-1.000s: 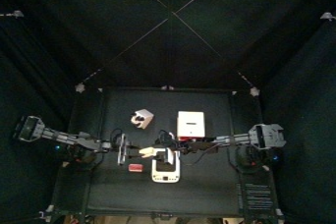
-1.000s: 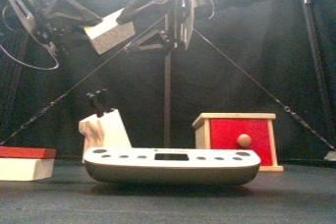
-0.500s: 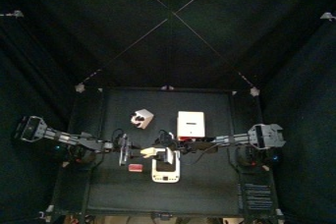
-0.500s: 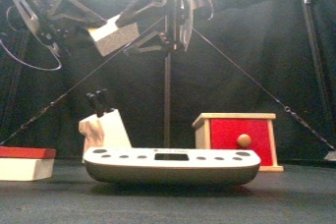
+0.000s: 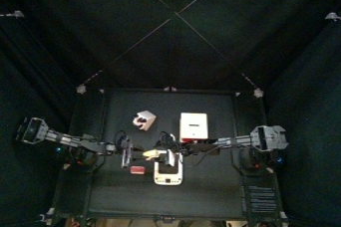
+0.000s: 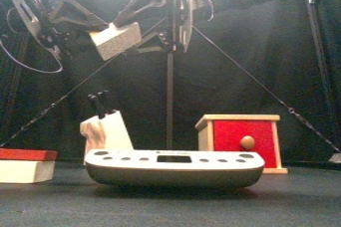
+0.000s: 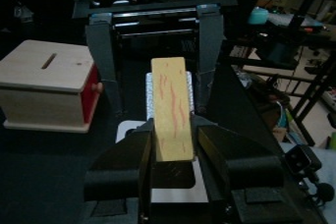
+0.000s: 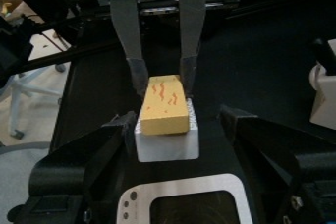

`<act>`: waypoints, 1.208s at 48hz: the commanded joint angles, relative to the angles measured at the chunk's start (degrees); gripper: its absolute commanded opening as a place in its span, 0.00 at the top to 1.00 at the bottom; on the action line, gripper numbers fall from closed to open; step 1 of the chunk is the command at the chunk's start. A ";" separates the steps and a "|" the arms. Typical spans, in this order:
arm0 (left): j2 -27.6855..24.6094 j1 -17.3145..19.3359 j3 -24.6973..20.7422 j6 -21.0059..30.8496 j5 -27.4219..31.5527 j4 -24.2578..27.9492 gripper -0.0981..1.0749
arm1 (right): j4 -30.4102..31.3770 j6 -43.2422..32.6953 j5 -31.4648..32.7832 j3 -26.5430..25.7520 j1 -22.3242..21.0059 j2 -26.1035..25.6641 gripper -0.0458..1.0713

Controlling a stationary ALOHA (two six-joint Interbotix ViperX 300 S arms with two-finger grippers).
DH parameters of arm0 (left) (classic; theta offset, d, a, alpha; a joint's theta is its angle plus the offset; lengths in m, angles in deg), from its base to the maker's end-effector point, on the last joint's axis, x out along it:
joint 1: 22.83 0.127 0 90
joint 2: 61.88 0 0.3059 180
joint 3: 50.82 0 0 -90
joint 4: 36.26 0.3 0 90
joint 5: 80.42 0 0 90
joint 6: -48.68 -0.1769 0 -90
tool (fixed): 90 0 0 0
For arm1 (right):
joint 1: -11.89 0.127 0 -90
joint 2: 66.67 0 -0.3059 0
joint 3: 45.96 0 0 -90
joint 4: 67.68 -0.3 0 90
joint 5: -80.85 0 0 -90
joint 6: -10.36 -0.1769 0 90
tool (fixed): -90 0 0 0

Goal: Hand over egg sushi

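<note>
The egg sushi (image 7: 171, 110) is a pale yellow slab on a white rice block. It is held high above the table between the two arms, as the front view (image 6: 116, 38) and the top view (image 5: 152, 155) show. My left gripper (image 7: 172, 154) is shut on its near end. My right gripper (image 8: 165, 140) is open, with one jaw on each side of the sushi (image 8: 165, 118) and not pressing it. In the front view the left gripper (image 6: 91, 30) comes from the left and the right gripper (image 6: 158, 24) meets it from the right.
A white tray-like device (image 6: 173, 168) lies at the table's front, below the grippers. A wooden box with a red front (image 6: 244, 141) stands to the right. A pink-and-white lump (image 6: 104, 129) stands behind on the left. A dark red piece on a white block (image 6: 27, 164) lies at far left.
The sushi has drifted slightly to the right in the front view, further between the right gripper's jaws. The left gripper keeps its hold.
</note>
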 commanded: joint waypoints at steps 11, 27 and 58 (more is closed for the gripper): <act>0.00 0.26 -1.76 -0.09 -0.62 0.00 0.64 | 0.26 -0.09 -0.44 -1.41 0.00 -0.79 0.09; 0.00 0.26 -1.76 -0.18 -0.70 0.00 0.64 | 0.18 -0.09 -0.44 -1.23 -0.09 -0.88 0.25; -6.15 -0.35 -4.57 -0.18 -0.62 2.72 0.64 | -1.14 -0.26 -0.44 2.20 2.20 -0.79 0.67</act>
